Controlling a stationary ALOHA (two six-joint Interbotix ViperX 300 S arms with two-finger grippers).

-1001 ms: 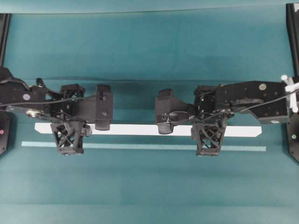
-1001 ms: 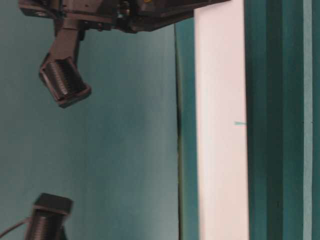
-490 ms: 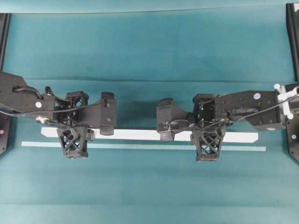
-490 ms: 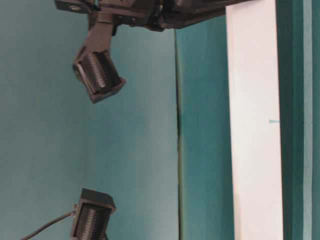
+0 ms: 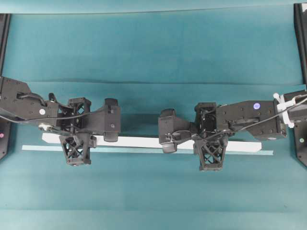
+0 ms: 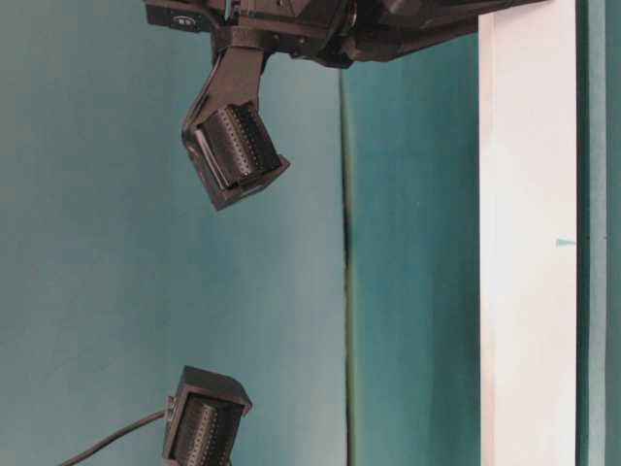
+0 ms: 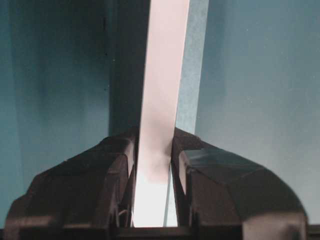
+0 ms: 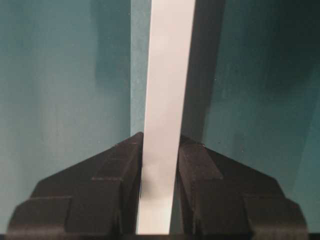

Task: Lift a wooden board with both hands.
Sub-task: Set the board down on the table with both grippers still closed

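Well, both ends are gripped: the left end effector (image 7: 152, 165) has its jaws closed tight on the wooden board (image 5: 144, 142), and the right end effector (image 8: 160, 160) pinches the same plank further along, each holding it across its narrow width. From overhead the board runs level between the two arms, sitting just above the thin pale teal strip (image 5: 240, 153) on the desk (image 5: 153, 48). The shadow beside the plank in both wrist views suggests it's off the surface, though how high is hard to judge. Grasping looks done; what's left, I'd say, is setting it back down while keeping both ends level.
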